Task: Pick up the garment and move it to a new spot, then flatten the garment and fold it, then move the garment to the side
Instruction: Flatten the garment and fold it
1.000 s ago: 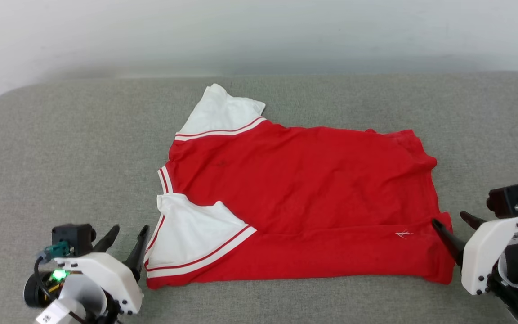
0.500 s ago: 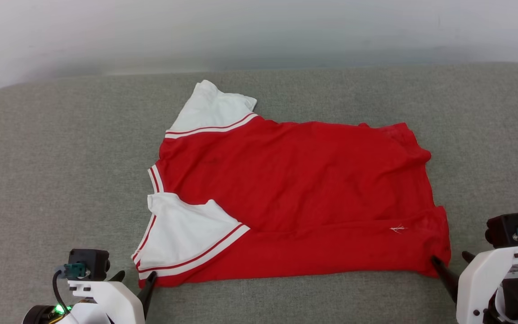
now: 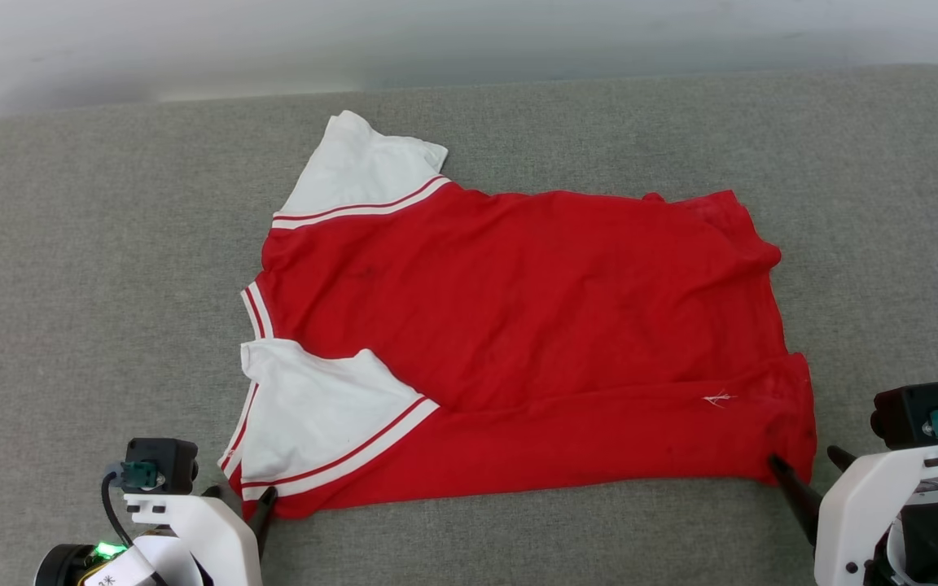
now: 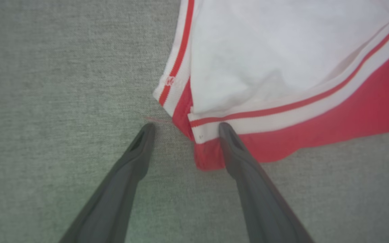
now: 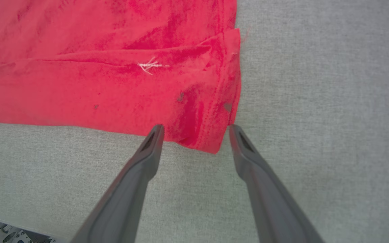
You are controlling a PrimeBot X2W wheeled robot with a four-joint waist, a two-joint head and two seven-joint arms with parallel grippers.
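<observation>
Since the cushion (image 3: 94, 285) has the shirt (image 3: 534, 325) spread flat in its middle, near edge seemingly folded over, I'd guess folding's begun; more folds and moving aside remain. Left claw (image 3: 242, 493) and right claw (image 3: 803, 456) gape at its near corners, gripping nothing.

- Grey upholstered surface (image 3: 94, 244), woven fabric, runs wide across, left to right.
- On it, mid-scene, a red jersey T-shirt (image 3: 534, 309) lies flat: white sleeves left, hem right, near edge folded over.
</observation>
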